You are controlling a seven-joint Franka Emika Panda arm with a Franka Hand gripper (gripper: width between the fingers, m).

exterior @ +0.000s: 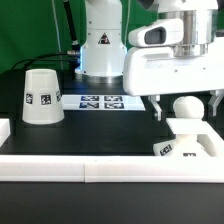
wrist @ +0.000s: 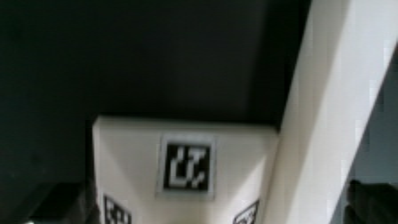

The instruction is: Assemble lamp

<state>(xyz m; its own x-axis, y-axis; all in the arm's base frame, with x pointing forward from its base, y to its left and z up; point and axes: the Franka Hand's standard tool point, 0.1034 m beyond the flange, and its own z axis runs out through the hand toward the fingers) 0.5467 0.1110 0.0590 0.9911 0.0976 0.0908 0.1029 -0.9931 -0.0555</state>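
The white ball-shaped bulb (exterior: 186, 106) stands on the low blocky base (exterior: 190, 146) at the exterior view's right, close to the white rail. My gripper (exterior: 187, 116) hangs over it with one finger on each side of the bulb, and a gap shows on both sides, so it is open. The cone-shaped shade (exterior: 42, 96) stands upright on the black table at the exterior view's left, far from the gripper. In the wrist view the base (wrist: 187, 150) with its square tag fills the middle, with dark fingertips (wrist: 63, 208) at the corners. I cannot make out the bulb there.
White rail-like border blocks (exterior: 80, 166) run along the front and turn up beside the base (wrist: 333, 100). The marker board (exterior: 100, 101) lies flat behind the shade. The robot's white pedestal (exterior: 100, 45) stands at the back.
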